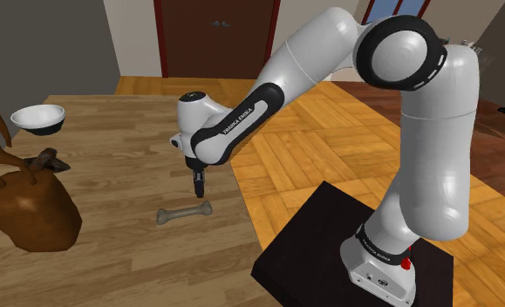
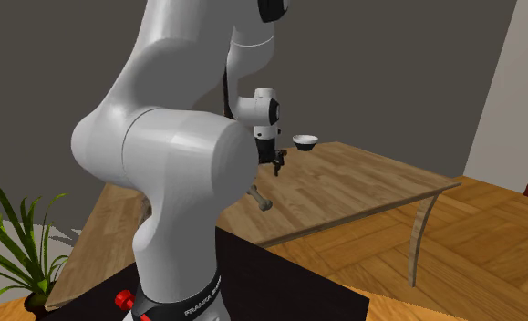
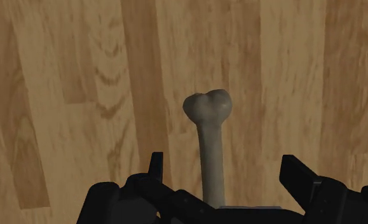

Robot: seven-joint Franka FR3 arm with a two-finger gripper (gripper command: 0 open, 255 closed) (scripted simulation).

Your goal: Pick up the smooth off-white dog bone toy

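Wooden table (image 1: pixel 111 166). Bone (image 1: pixel 184 212) at shoulder view's lower centre, just below gripper (image 1: pixel 198 187). Fingers (image 3: pixel 156 172) apart, straddling shaft crosswise, untouched.

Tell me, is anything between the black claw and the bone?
Nothing. In the wrist view the open gripper looks straight down at the bone on bare wooden table.

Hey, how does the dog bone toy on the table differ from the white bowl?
The bone toy is long and thin with knobbed ends, lying flat; the bowl is round and stands upright. The bone toy looks dull beige-grey, the bowl brighter white. The bone toy lies under the open gripper; the bowl sits far off toward the shoulder view's left. Both rest on the wooden table, neither held.
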